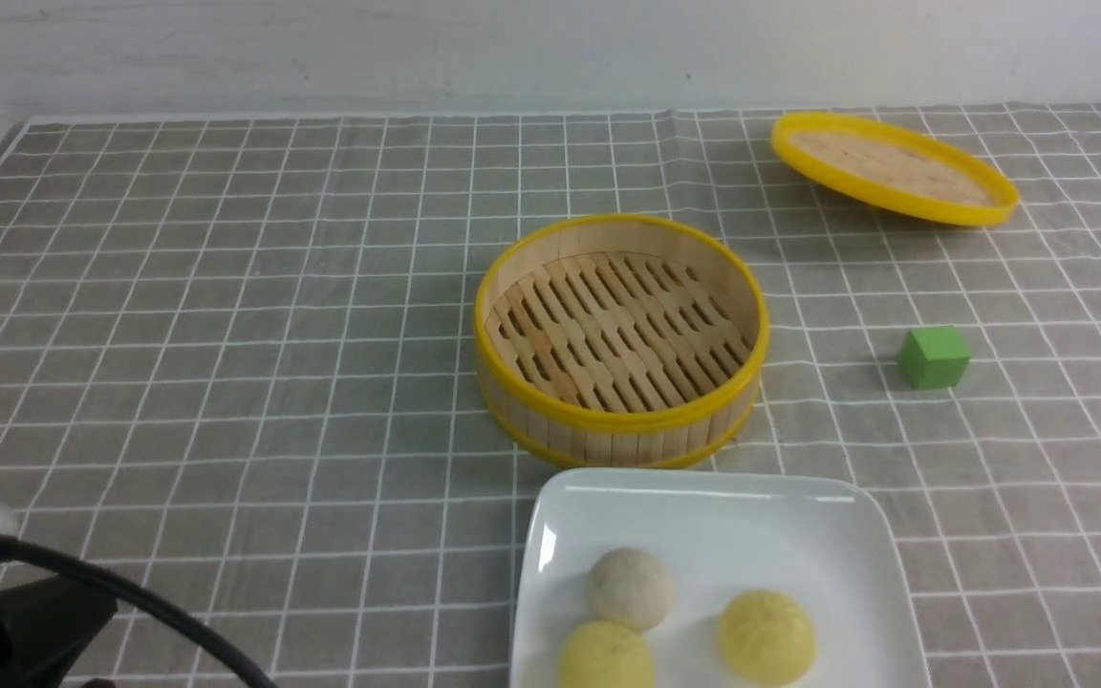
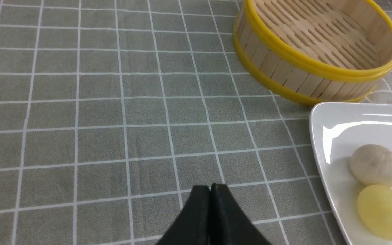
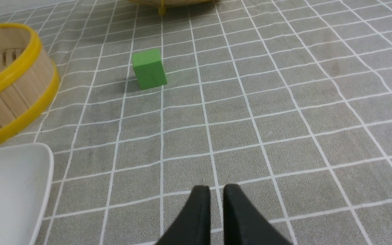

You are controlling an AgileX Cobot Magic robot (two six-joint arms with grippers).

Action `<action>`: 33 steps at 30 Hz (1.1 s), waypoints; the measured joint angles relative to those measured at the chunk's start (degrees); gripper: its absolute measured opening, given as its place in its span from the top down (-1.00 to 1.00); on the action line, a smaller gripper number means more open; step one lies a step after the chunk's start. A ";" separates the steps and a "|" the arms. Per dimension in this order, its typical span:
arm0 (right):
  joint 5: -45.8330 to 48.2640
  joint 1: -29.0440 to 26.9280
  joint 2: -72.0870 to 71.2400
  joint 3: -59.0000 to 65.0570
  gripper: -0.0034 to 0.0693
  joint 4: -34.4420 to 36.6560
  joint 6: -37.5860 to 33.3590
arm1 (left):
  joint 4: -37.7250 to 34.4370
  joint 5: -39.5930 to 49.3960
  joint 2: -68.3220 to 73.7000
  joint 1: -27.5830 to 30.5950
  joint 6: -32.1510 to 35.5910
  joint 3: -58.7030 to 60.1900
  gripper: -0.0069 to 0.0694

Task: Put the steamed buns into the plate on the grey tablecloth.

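Buns (image 1: 632,588) (image 1: 605,655) (image 1: 766,635): three on plate (image 1: 837,535); steamer basket (image 1: 619,336) bare. Left fingers (image 2: 211,190) pressed together, right fingers (image 3: 216,192) narrowly parted, both holding nothing. Likely complete; keep arms clear of plate.

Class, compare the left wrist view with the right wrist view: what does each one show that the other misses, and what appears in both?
Only the left wrist view shows the steamed buns, lying in the plate, and the left hand, fingertips pressed together.

Only the right wrist view shows the green cube, the lid at the picture's edge, and the right hand, fingertips a sliver apart and holding nothing.

Both show the steamer basket, part of the plate and the grey tablecloth.
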 joint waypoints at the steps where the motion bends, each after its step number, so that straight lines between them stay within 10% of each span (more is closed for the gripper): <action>1: 0.00 0.00 0.00 0.00 0.67 0.00 0.00 | 1.18 -0.64 0.00 0.00 -0.05 0.22 0.77; 17: 0.00 0.00 0.00 0.00 0.61 0.00 0.00 | 8.59 -12.89 -24.13 14.71 -0.06 21.76 0.72; 33: 0.00 0.00 0.00 0.00 0.58 0.00 0.00 | 9.69 -9.77 -24.44 13.05 -0.06 23.26 0.68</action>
